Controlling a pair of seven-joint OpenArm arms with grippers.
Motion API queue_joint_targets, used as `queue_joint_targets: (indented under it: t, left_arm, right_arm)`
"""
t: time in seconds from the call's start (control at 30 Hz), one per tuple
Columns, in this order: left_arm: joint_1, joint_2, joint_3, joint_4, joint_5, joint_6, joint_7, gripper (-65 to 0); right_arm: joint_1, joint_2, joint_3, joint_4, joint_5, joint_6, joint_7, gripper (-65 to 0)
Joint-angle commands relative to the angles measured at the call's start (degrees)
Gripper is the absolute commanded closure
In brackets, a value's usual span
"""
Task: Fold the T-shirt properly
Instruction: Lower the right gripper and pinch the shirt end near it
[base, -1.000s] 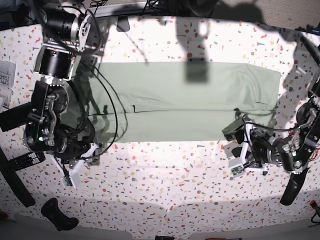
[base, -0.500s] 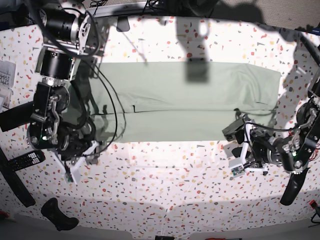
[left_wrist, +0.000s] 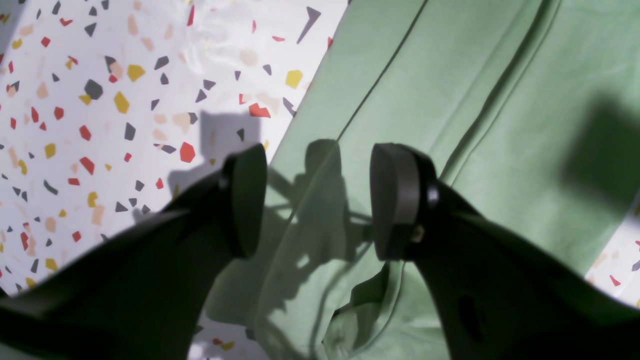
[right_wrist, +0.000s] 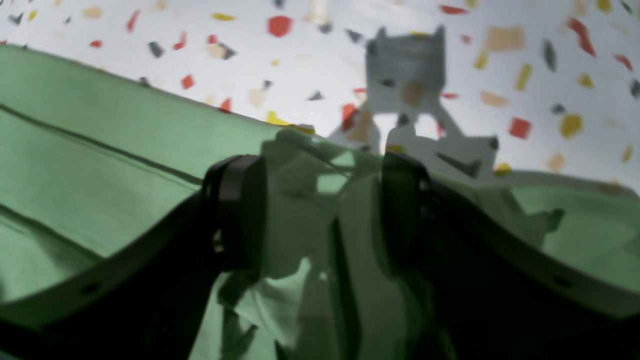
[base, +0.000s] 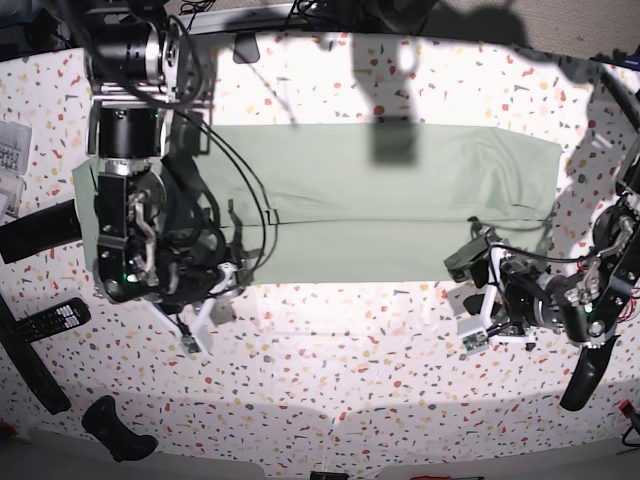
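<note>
The pale green T-shirt (base: 380, 210) lies as a long flat band across the far half of the speckled table (base: 330, 380). At the band's near left corner my right gripper (base: 208, 305) hangs low. The right wrist view shows this gripper (right_wrist: 320, 215) open, its jaws wide apart over rumpled cloth (right_wrist: 100, 150) by the shirt's edge. By the band's near right corner is my left gripper (base: 480, 310). Seen from the left wrist, it (left_wrist: 317, 200) stands open above the shirt's hem (left_wrist: 450, 100), gripping nothing.
Two dark remotes (base: 45, 322) and a white box (base: 10, 150) lie at the table's left edge. A black handle-like object (base: 115, 428) sits near the front left. Cables hang from the right arm over the shirt's left end.
My right arm has swung right and inward to the shirt's near left corner, and its jaws have opened wider. The left arm has not moved.
</note>
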Motion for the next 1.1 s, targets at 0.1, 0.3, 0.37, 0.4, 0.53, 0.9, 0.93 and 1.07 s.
queue_joint_targets:
  t: [0.1,0.3,0.37,0.4,0.53,0.9,0.93,1.07]
  left_arm:
    - [-1.9,-0.7,-0.7,0.7,-0.5,0.1,-1.0,-30.7]
    - [-1.9,-0.6,-0.7,0.7,-0.5,0.1,-1.0,-30.7]
    - [-1.9,-0.7,-0.7,0.7,-0.5,0.1,-1.0,-30.7]
    - [-1.9,-0.6,-0.7,0.7,-0.5,0.1,-1.0,-30.7]
    - [-1.9,-0.6,-0.7,0.7,-0.5,0.1,-1.0,-30.7]
    - [-1.9,-0.7,-0.7,0.7,-0.5,0.1,-1.0,-30.7]
    - [-1.9,-0.7,-0.7,0.7,-0.5,0.1,-1.0,-30.7]
    - [-1.9,-0.7,-0.7,0.7,-0.5,0.1,-1.0,-30.7]
  right_arm:
    - [1.9,0.1,-0.4,0.9,-0.3,-1.6,0.5,-35.3]
    - [1.9,0.1,-0.4,0.9,-5.7,-5.3,-1.5,-35.1]
    - [1.9,0.1,-0.4,0.9,-5.7,-6.4,-3.7,-35.1]
    - [1.9,0.1,-0.4,0.9,-5.4,-6.8,-4.9,-35.1]
    - [1.9,-0.5,-0.4,0.9,-5.3,-6.9,-7.0,-35.1]
    - [2.8,-0.5,-0.4,1.9,-5.3,-6.9,-9.0,0.0]
    - [2.8,-0.5,-0.4,2.6,-5.3,-6.9,-9.0,0.0]
    - [2.8,-0.5,-0.4,5.5,-5.3,-6.7,-9.0,0.0]
